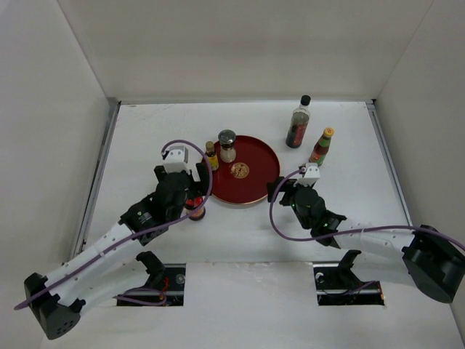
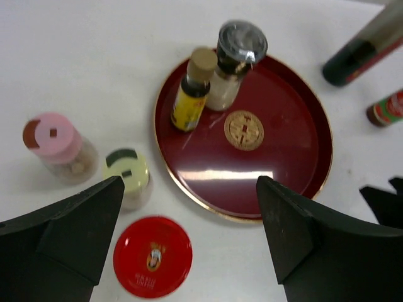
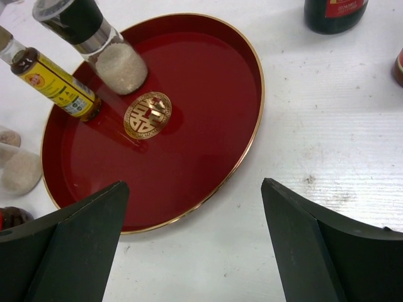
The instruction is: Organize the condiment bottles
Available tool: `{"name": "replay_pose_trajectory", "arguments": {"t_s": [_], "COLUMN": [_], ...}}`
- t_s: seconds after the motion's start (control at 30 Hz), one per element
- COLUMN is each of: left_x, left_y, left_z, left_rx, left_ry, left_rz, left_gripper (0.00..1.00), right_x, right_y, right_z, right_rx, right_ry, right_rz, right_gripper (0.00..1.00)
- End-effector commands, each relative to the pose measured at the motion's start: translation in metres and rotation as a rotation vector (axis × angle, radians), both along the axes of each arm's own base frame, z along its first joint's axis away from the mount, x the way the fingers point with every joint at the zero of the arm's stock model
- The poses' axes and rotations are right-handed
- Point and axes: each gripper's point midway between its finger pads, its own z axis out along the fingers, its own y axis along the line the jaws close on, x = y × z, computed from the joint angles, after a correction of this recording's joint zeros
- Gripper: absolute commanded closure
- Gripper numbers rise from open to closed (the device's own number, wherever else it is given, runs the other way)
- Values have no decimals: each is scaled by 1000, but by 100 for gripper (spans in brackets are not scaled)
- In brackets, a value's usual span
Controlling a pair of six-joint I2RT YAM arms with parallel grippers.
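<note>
On the round red tray (image 1: 259,173) stand a yellow-labelled brown-capped bottle (image 1: 211,155) and a silver-topped shaker (image 1: 227,145). My left gripper (image 2: 189,217) hangs open over the table just left of the tray (image 2: 283,163), nothing between its fingers. Below it stands the red-lidded jar (image 2: 152,256), with a cream jar (image 2: 128,174) and a pink-capped jar (image 2: 54,142) beside it. My right gripper (image 3: 195,211) is open and empty above the tray's near right rim (image 3: 242,157). A tall dark black-capped bottle (image 1: 298,123) and a slim yellow-capped bottle (image 1: 321,147) stand on the table right of the tray.
White walls close the table at the back and on both sides. The left arm (image 1: 116,236) covers the jars at the tray's left in the top view. Bare white table lies between the two arms' bases.
</note>
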Motion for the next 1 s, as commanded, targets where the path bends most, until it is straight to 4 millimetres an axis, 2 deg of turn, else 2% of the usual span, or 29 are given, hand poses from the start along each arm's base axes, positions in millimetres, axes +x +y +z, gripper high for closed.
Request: {"name": "replay_pose_trajectory", "arguments": {"t_s": [0.0, 0.23, 0.43, 0.53, 0.6, 0.63, 0.67, 0.77, 0.87, 0.97], "left_x": [-28, -32, -33, -29, -26, -24, -21, -19, -14, -9], "left_y": [10, 13, 13, 9, 7, 7, 9, 7, 3, 0], "left_z": [-44, -80, -93, -101, -104, -102, -99, -86, -61, -21], "left_rx": [71, 140, 149, 150, 156, 160, 165, 158, 148, 132], "left_ry": [130, 191, 207, 213, 211, 205, 198, 169, 135, 70], "left_rz": [-16, 5, 9, 12, 21, 27, 39, 42, 34, 31], "left_gripper": [12, 11, 12, 18, 28, 35, 46, 62, 70, 72], "right_x": [9, 11, 12, 12, 11, 11, 11, 11, 10, 9], "right_y": [10, 13, 15, 16, 16, 16, 17, 18, 18, 19], "right_z": [23, 17, 14, 17, 18, 17, 15, 16, 20, 16], "right_rx": [56, 42, 37, 36, 40, 41, 40, 34, 51, 48], "right_ry": [-53, -37, -30, -37, -41, -37, -35, -36, -43, -33], "right_rz": [5, 6, 10, 13, 15, 14, 17, 23, 25, 30], "right_gripper": [6, 0, 0, 0, 0, 0, 0, 0, 0, 0]}}
